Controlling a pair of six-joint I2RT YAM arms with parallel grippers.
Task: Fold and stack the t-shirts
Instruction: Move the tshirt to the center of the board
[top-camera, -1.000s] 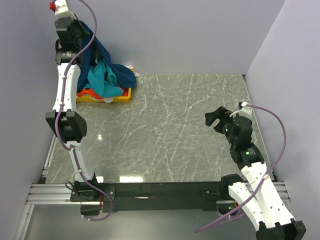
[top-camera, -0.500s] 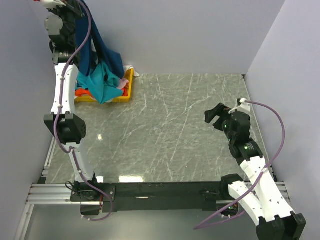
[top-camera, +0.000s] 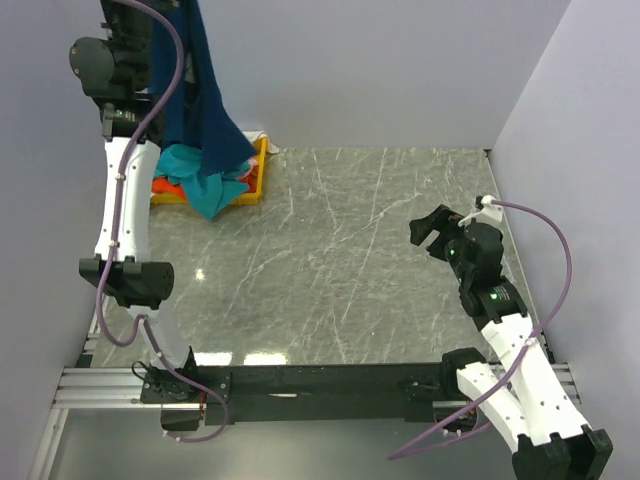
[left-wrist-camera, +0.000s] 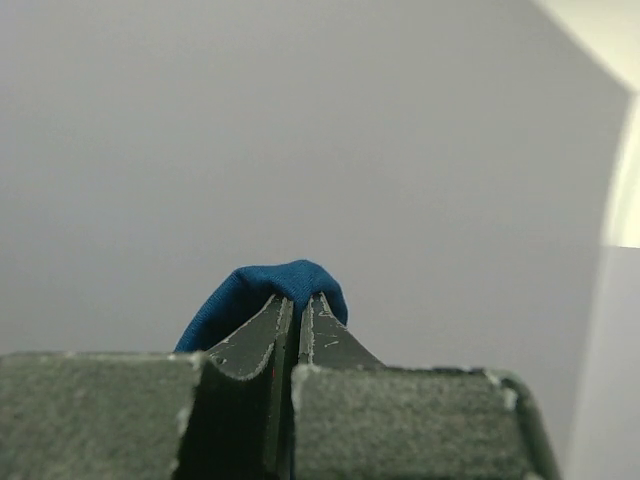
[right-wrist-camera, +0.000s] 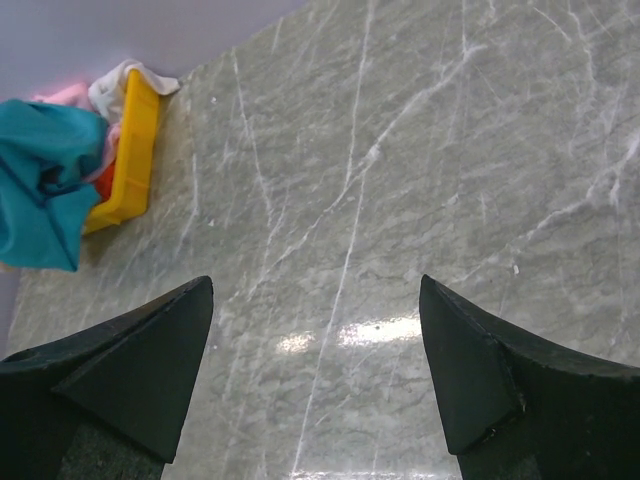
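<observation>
T-shirt (left-wrist-camera: 245, 293), navy, inside left hand (left-wrist-camera: 299, 302)

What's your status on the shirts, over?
Left hand shut on navy t-shirt, held high above yellow tray. Right hand open over table. Teal t-shirt spills over tray's edge, under navy hem.

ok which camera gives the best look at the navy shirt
Top external: the navy shirt hangs as a long drape from the top left down toward the yellow tray. Left wrist shows only a small blue fold pinched in the shut left tool. Right wrist shows none of it.
</observation>
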